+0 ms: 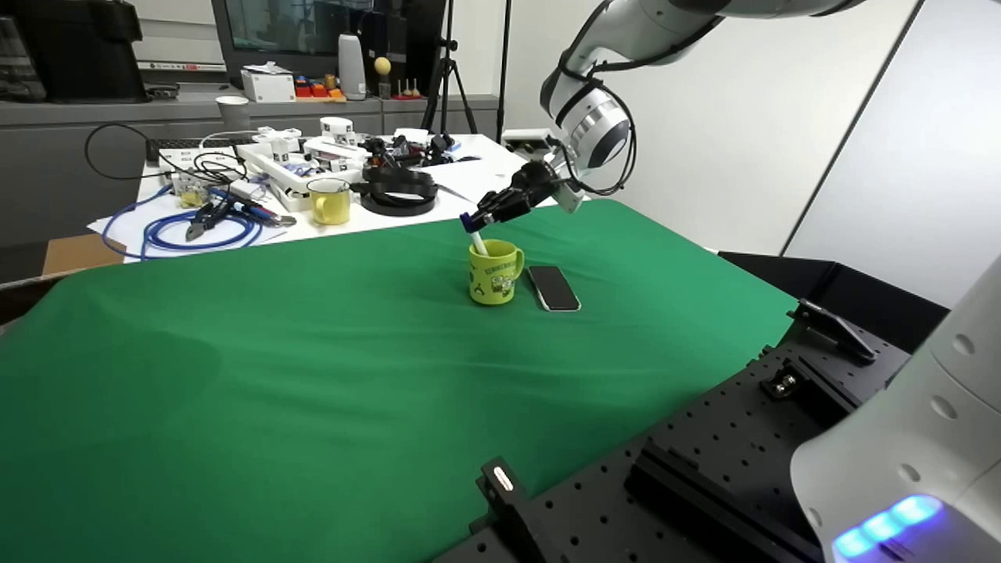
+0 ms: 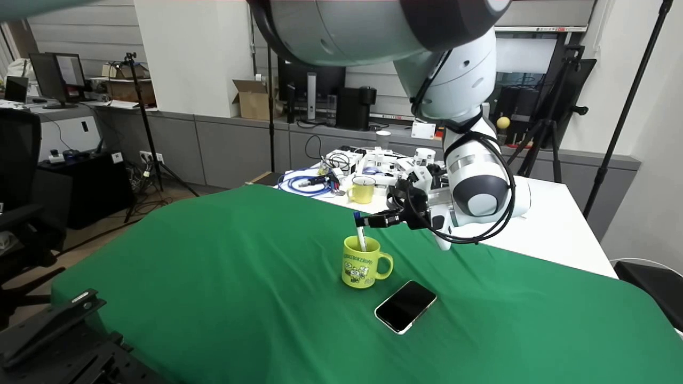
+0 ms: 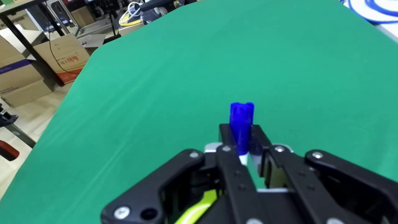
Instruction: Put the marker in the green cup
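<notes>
The marker has a white body and a blue cap, and shows in both exterior views. My gripper is shut on its blue cap, which stands between the fingertips in the wrist view. The marker leans a little. Its lower end is inside the yellow-green cup, hidden by the cup wall. The yellow-green cup stands upright, with printed figures on its side and its handle toward the phone. My fingertips are above the cup's rim. Part of the cup shows at the bottom of the wrist view.
A black phone lies flat beside the cup on the green cloth. A yellow mug, a blue cable, pliers and white parts crowd the white table behind. A black perforated base plate borders the cloth.
</notes>
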Action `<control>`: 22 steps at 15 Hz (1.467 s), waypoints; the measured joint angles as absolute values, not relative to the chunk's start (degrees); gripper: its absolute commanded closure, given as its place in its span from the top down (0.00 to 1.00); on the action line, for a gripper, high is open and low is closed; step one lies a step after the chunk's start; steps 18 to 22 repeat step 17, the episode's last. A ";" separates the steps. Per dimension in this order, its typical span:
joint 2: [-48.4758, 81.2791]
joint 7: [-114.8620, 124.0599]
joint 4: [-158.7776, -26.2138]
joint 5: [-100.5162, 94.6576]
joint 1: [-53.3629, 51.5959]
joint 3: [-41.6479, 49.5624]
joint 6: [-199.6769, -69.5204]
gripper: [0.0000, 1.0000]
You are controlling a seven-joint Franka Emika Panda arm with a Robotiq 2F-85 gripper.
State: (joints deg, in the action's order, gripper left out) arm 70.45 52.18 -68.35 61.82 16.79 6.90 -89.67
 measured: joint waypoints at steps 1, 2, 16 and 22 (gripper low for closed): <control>70.70 52.42 -67.69 61.82 16.80 6.77 -89.67 0.57; 70.72 52.76 -67.01 61.85 16.80 6.51 -89.67 0.63; 68.08 55.60 -61.01 61.87 15.92 3.30 -88.39 1.00; 68.08 55.60 -61.01 61.86 15.94 3.30 -88.39 1.00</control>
